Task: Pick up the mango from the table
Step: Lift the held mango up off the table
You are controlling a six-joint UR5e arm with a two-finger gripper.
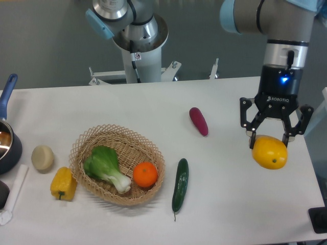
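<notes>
I read the black two-finger gripper (pixel 269 139) as clamped on the glossy yellow-orange oblong mango (pixel 270 152), which hangs between its fingertips above the right side of the plain white table (pixel 153 104). The woven wicker basket (pixel 86 185) holding a round orange (pixel 145 174) sits well apart at left.

you're looking at a robotics lab, not a kitchen: a bare white desk (pixel 153 107), a plain grey wall behind, and the arm's bolted pedestal (pixel 138 48) at 12 o'clock, with toy-like produce in a wicker basket (pixel 82 148) at 7 o'clock.
</notes>
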